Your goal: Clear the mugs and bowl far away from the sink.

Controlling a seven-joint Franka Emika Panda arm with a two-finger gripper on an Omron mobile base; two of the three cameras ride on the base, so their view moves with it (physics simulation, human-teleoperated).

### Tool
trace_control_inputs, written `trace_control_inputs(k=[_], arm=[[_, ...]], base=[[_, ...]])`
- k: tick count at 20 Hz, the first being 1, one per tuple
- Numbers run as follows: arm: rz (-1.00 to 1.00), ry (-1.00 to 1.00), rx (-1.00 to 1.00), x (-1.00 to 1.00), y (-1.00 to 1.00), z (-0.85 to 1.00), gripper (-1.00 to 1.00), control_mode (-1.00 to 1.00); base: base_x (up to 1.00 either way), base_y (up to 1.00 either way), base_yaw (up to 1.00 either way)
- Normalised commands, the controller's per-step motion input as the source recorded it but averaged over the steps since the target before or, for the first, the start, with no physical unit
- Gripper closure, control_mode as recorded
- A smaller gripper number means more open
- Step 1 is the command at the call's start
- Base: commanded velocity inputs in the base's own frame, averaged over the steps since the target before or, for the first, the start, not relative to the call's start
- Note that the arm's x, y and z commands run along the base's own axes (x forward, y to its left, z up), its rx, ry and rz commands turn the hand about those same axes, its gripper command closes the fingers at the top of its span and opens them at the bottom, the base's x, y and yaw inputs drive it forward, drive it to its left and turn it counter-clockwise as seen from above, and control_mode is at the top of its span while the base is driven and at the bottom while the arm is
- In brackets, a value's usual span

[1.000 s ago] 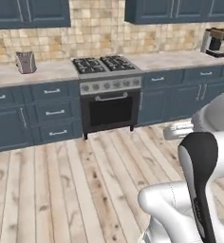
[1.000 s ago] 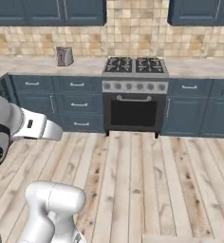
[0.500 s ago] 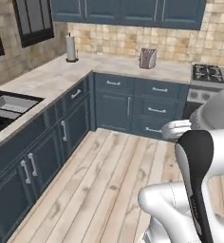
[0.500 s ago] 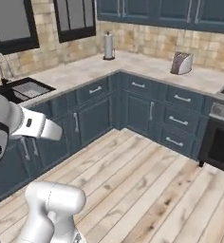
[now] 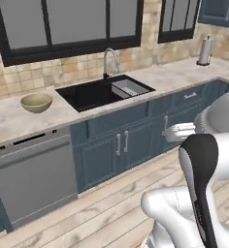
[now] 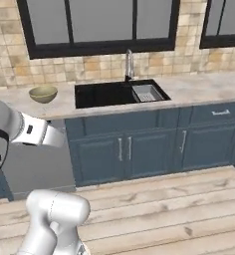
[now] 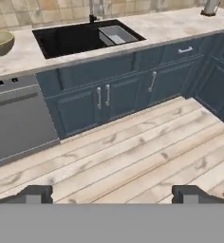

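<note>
Along the tiled wall under the dark-framed windows (image 5: 68, 24) runs a pale stone counter (image 5: 19, 121) over navy cabinets (image 6: 124, 149), and the black sink (image 5: 94, 94) set into it serves as the landmark. Below the counter, left of the sink, sits a grey dishwasher front (image 5: 31, 181). Light wood plank flooring (image 7: 133, 152) spreads in front of the cabinets. Inside the sink, at its right end, lies the grey drainer tray (image 6: 148, 92), and a curved metal faucet (image 5: 110, 60) rises just behind the basin. Just left of the sink, on the bare counter, stands the olive-tan bowl (image 5: 36, 102), upright and apart from the basin edge; the right base view shows it at the same spot (image 6: 43, 94), and the hand view catches part of it at the upper left (image 7: 0, 42). Far to the right of the sink, near the wall, stands a paper towel roll (image 5: 204, 51). Well out from the sink, over the floor, the gripper (image 7: 111, 193) has its two dark fingertips (image 7: 35, 193) spread fully wide, with nothing between them.
</note>
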Motion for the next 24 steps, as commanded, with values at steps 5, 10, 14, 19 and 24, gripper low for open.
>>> trace_control_inputs(k=[5, 10, 14, 19, 24], arm=[[0.0, 0.0, 0.0, 0.0, 0.0, 0.0, -1.0, 1.0], [0.0, 0.0, 0.0, 0.0, 0.0, 0.0, -1.0, 1.0], [0.0, 0.0, 0.0, 0.0, 0.0, 0.0, -1.0, 1.0], [0.0, 0.0, 0.0, 0.0, 0.0, 0.0, -1.0, 1.0], [0.0, 0.0, 0.0, 0.0, 0.0, 0.0, -1.0, 1.0]], base=[[0.62, -0.13, 0.71], [1.0, -0.46, 0.37], [1.0, -0.46, 0.24], [0.92, 0.17, 0.02], [0.46, 0.23, 0.0]])
